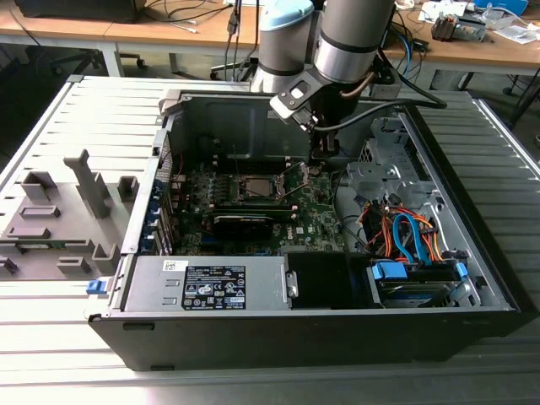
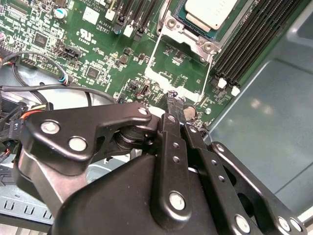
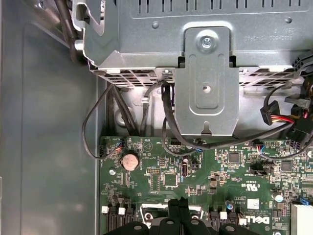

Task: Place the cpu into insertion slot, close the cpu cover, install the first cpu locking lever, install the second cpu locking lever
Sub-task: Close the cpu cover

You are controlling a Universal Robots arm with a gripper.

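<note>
See gripper [image 2: 172, 99] closed tight, empty, tips close over the green board [image 2: 98, 49] between two thin wire levers [image 2: 152, 53]. Find cpu [image 2: 210, 11] seated in insertion slot [image 2: 191, 33] nearby, untouched.

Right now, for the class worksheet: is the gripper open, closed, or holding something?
Gripper: closed, fingers together over the motherboard, with nothing visible between them.

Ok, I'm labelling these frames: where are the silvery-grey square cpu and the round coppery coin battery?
silvery-grey square cpu [image 2: 210, 12], second wrist view, on its metal face.
round coppery coin battery [image 3: 130, 161], first wrist view, on its top face.
</note>
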